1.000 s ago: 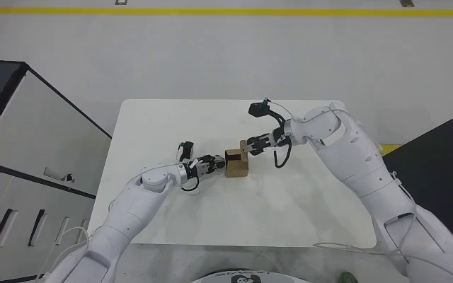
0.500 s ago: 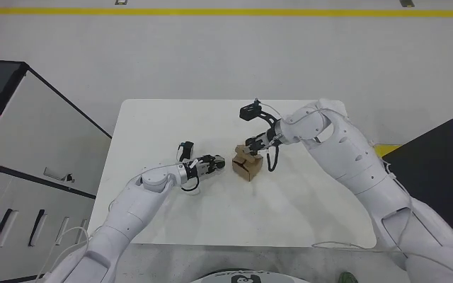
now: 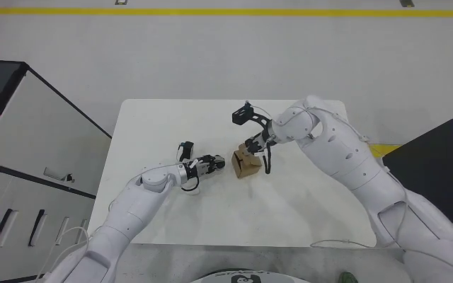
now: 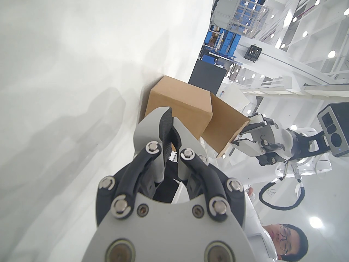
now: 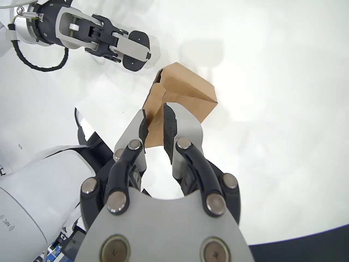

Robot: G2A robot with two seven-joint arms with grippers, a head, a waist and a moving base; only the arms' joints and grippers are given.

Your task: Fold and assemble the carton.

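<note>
Has a loose flap of the brown carton [image 5: 188,91] at the pads of the right gripper [image 5: 156,113], fingers part open and not pinching it

Has the carton sitting turned, held by neither gripper, just right of the middle of the top view, on the white table [image 3: 156,127], one end open with its flaps loose

Brings the right arm in from the right edge of that frame, elbow bent up toward the table's far edge, wrist turned down onto the carton's upper side

Lays the left arm low from the lower left of the frame, forearm stretched toward the centre, with the left gripper [image 4: 170,118] just left of the carton

Presses the left gripper's fingers together on nothing, with a small gap between their tips and the carton's near wall in the right wrist view
</note>
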